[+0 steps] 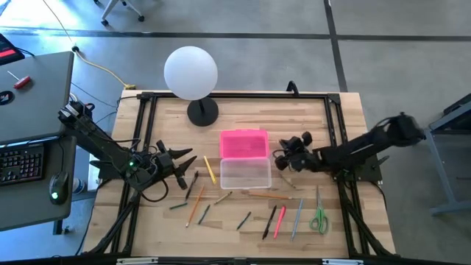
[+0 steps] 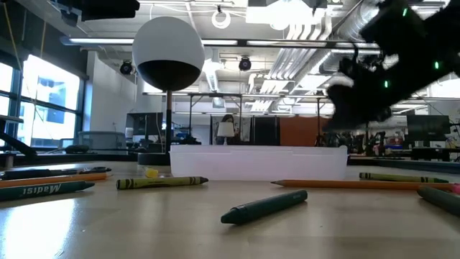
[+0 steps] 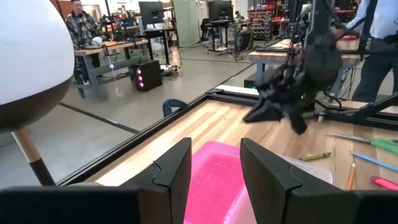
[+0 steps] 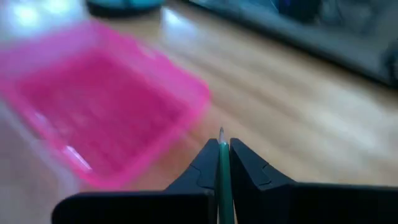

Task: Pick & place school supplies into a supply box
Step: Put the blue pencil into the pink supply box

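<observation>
The supply box stands mid-table as two parts side by side: the clear box [image 1: 245, 174] and its pink lid [image 1: 244, 143] on the far side. Pencils, pens and crayons [image 1: 221, 199] lie scattered along the near half of the table, with green-handled scissors [image 1: 319, 219] to the right. My right gripper [image 1: 281, 158] hovers just right of the box and lid, shut on a thin green pencil [image 4: 222, 163]. My left gripper [image 1: 189, 169] is open, left of the box, above a few pencils; its fingers [image 3: 171, 171] point toward the pink lid [image 3: 214, 177]. My right gripper pinches the green pencil's shaft [image 4: 222, 171] between its two fingers. The pencil runs along the fingers, and its pointed tip [image 4: 221, 132] sticks out just past their free ends. It is lifted clear of the table.
A white globe lamp [image 1: 191, 72] on a dark foot [image 1: 202, 112] stands at the far edge, behind the lid. A black frame [image 1: 235, 96] borders the table. Green crayons [image 2: 264, 206] and an orange pencil [image 2: 338, 184] lie near the front edge.
</observation>
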Robot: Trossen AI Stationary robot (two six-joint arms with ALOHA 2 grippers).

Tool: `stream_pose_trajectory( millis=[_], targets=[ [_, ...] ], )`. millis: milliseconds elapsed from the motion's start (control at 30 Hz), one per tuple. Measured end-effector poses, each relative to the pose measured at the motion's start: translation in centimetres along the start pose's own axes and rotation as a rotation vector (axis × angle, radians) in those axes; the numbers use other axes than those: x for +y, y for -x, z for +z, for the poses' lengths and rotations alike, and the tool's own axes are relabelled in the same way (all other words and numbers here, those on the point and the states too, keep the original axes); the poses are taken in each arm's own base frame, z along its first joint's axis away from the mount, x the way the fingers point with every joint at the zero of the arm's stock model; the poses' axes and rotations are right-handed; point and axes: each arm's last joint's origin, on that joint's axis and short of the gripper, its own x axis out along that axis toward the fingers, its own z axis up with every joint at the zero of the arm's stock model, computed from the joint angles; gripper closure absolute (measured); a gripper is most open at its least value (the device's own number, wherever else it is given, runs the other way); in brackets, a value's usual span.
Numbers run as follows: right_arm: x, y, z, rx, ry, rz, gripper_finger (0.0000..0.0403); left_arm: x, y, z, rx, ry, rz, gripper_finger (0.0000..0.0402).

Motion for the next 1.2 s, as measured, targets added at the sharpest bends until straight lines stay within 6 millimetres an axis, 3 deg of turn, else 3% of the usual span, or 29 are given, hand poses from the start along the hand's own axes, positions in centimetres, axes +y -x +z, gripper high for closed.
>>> stream_pose_trajectory(
  millis=[167, 300, 433, 667, 900, 1033, 1200],
  targets=[
    [1.5, 1.0, 3.1, -0.158, 0.132, 0.347, 0.0400, 0.0, 0.0, 0.0, 0.000, -0.002, 0.000, 0.0231],
    [3.0, 0.8, 3.7, -0.243, 0.114, 0.543, 0.0401, 0.0, 0.0, 0.0, 0.000, -0.002, 0.001, 0.0231],
    [5.5, -1.0, 3.3, -0.172, 0.174, 0.587, 0.0402, 0.0, 0.0, 0.0, -0.001, 0.000, 0.004, 0.0231],
    [12.7, -5.2, 3.7, -0.059, 0.365, 0.793, 0.0401, 0.0, 0.0, 0.2, -0.010, 0.028, 0.007, 0.0231],
    [16.3, -8.2, 3.1, 0.010, 0.425, 0.777, 0.0400, -0.1, 0.0, 0.2, -0.005, 0.032, -0.032, 0.0231],
    [16.6, -9.1, 3.6, -0.018, 0.418, 0.735, 0.0397, -0.1, 0.0, 0.2, -0.003, 0.025, -0.032, 0.0231],
    [15.4, -10.4, 3.9, -0.013, 0.423, 0.637, 0.0392, -0.2, 0.0, 0.2, 0.000, 0.026, -0.053, 0.0231]
  ],
)
